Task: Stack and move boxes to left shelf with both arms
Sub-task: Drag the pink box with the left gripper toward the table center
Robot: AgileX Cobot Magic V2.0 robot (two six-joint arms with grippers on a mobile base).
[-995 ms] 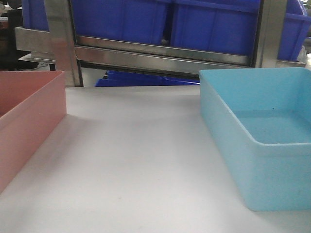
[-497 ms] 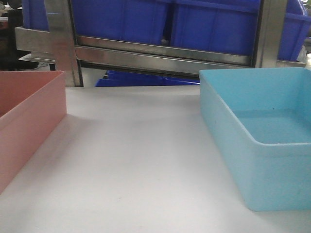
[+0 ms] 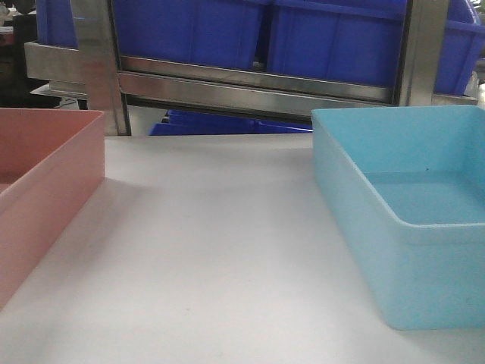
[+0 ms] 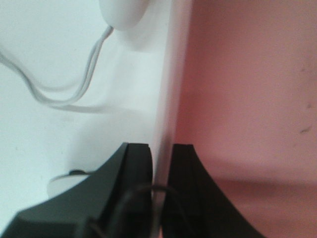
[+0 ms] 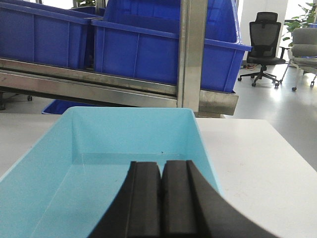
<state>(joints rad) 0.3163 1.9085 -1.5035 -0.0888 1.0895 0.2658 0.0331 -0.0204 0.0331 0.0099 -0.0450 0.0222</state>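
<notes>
The salmon pink box (image 3: 45, 174) sits at the left edge of the white table (image 3: 220, 243), cut off by the frame, with 1 long side wall facing the middle of the table. The left wrist view looks down along that box (image 4: 247, 99). The left gripper (image 4: 161, 148) straddles 1 of its walls, with 1 black finger (image 4: 138, 168) outside over the table and the other inside over the pink floor. Both fingers are drawn in against the pale, overexposed wall edge between them.

The light blue box (image 3: 424, 258) stands well apart from the pink one on the right side of the table, upright and with nothing in it. In the right wrist view the right gripper (image 5: 161, 171) hangs over the near end of this box (image 5: 124, 134). Its 2 fingers are brought together so that only a thin seam shows, and nothing is visible between them. The box's near wall is hidden under the gripper, so contact there cannot be judged.

A white cable (image 4: 74, 84) curls across the table just outside the pink box, running up to a rounded white object (image 4: 121, 12). Behind the table stands a steel rack (image 3: 250, 87) carrying dark blue bins (image 3: 318, 38). To the right of it, an office chair (image 5: 265, 47) stands on the floor.
</notes>
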